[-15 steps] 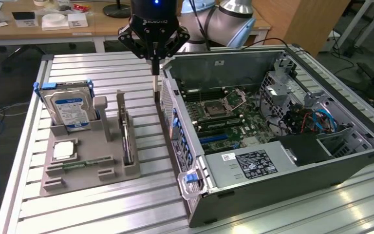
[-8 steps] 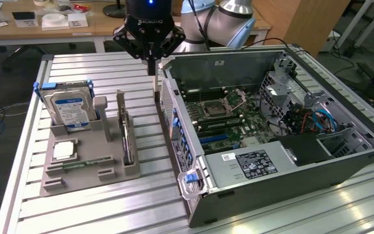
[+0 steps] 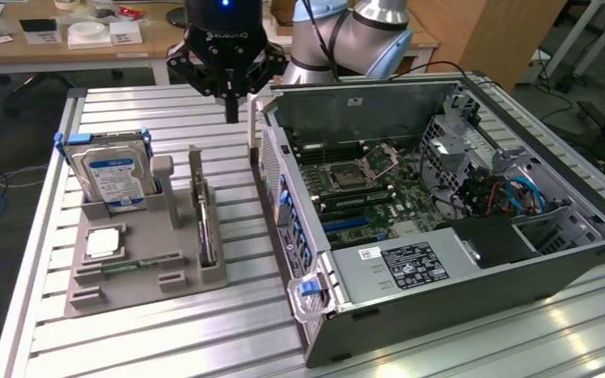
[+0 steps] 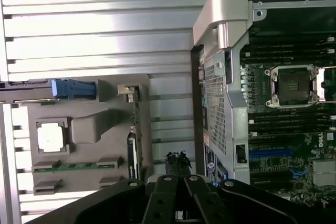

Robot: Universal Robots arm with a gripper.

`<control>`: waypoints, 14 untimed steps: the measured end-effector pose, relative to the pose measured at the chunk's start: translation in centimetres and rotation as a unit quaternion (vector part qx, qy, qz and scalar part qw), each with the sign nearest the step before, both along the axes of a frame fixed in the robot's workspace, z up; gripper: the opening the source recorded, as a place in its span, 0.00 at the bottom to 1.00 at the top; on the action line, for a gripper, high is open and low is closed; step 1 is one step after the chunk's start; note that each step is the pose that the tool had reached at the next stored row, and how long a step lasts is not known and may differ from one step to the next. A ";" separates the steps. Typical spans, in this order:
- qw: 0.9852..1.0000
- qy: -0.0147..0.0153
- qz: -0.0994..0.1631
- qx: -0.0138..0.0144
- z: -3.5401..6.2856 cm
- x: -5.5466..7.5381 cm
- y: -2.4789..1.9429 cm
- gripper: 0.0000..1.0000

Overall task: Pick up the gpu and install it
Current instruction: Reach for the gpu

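The gripper [image 3: 231, 116] carried white lettering that seemed to read "ROBOTIQ". Its two fingers were pressed together with nothing between them, and it hung above the slatted metal table [image 3: 155, 346], over the strip between the grey holder [image 3: 135, 287] and the open computer case [image 3: 554, 272].

In the wrist view the closed fingertips of the gripper [image 4: 178, 162] pointed down at that same strip. "DELL" could be read on the motherboard [image 4: 273, 145] there, and a small white sticker sat on the power supply [image 3: 413, 264] beside a dense black label too small to read.

The holder carried four parts, one of each:
- The gpu [image 3: 207, 228] stood on edge in its slot on the side nearest the case, untouched and well apart from the fingers.
- One hard drive [image 3: 113, 177] with a blue-white label stood upright.
- One processor chip [image 3: 103, 244] lay flat.
- One memory stick [image 3: 135, 264] stood on its long edge.

The case lay on its side with the open face up. Bare slats ran between its perforated rear wall and the holder's edge – a narrow, clear lane.
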State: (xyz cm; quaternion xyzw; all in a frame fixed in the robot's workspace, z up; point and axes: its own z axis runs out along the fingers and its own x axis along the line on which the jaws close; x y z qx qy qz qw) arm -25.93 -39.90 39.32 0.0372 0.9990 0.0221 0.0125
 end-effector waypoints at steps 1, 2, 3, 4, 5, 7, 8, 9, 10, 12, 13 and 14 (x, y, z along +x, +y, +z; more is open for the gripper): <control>1.000 0.000 0.000 0.000 -0.01 -0.1 -0.03 0.11; 1.000 0.000 0.001 0.000 -0.01 -0.2 -0.05 0.11; 1.000 0.000 0.001 0.000 -0.02 -0.3 -0.07 0.11; 1.000 0.000 0.001 0.000 -0.03 -0.3 -0.09 0.11; 1.000 0.000 0.004 0.000 -0.03 -0.4 -0.10 0.11; 1.000 0.000 0.013 0.000 -0.04 -0.5 -0.10 0.11; 1.000 0.000 0.018 0.000 -0.04 -0.5 -0.10 0.11; 1.000 0.000 0.024 0.000 -0.03 -0.6 -0.10 0.11; 1.000 0.000 0.029 0.000 -0.03 -0.6 -0.10 0.11; 0.999 0.000 0.036 0.000 -0.03 -0.7 -0.10 0.11; 0.999 0.000 0.039 0.000 -0.03 -0.9 -0.10 0.11; 0.999 0.000 0.040 0.000 -0.03 -1.2 -0.10 0.11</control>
